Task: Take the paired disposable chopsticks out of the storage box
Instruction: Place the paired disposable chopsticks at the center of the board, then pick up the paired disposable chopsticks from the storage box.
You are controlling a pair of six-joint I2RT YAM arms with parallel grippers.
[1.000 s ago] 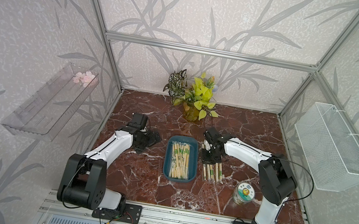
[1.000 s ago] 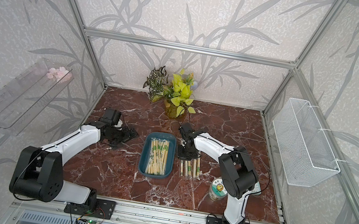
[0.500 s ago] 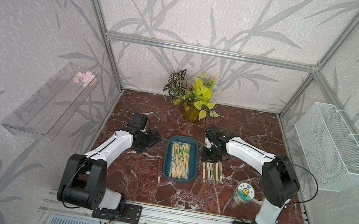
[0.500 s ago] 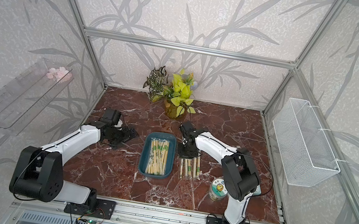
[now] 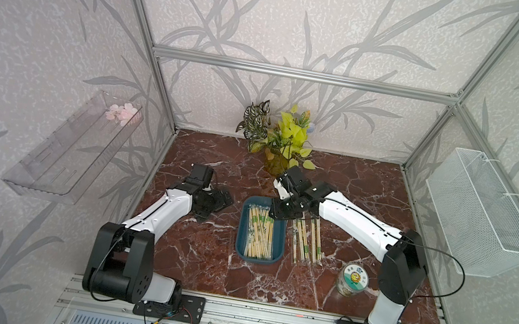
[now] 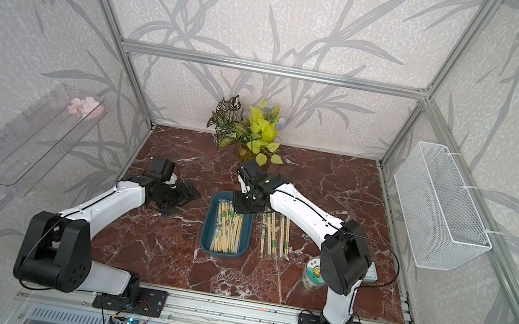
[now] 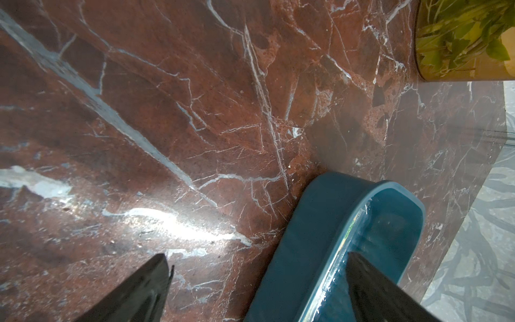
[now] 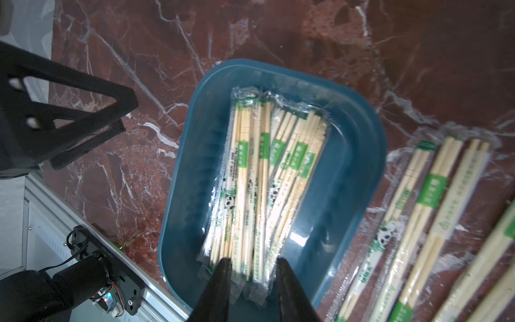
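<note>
The storage box (image 5: 256, 260) (image 6: 223, 254) is a dark teal tray in the middle of the marble floor, holding several paired disposable chopsticks (image 5: 258, 234) (image 8: 250, 172) in clear sleeves. Several more pairs (image 5: 305, 242) (image 8: 418, 200) lie side by side on the floor to its right. My right gripper (image 5: 277, 211) (image 8: 253, 264) hangs over the box's far end. Its jaws stand narrowly open, well above the chopsticks with nothing between them. My left gripper (image 5: 221, 201) (image 7: 257, 278) is wide open and low beside the box's far left corner (image 7: 306, 237), holding nothing.
A small jar (image 5: 352, 279) with a printed lid stands at the front right near my right arm's base. A potted plant (image 5: 281, 141) sits at the back centre. A white wire basket (image 5: 477, 213) hangs on the right wall and a clear shelf (image 5: 75, 143) on the left wall.
My right gripper has moved left, from above the chopsticks lying on the floor to over the box's far end, and its jaws have parted slightly. The left arm has not moved.
</note>
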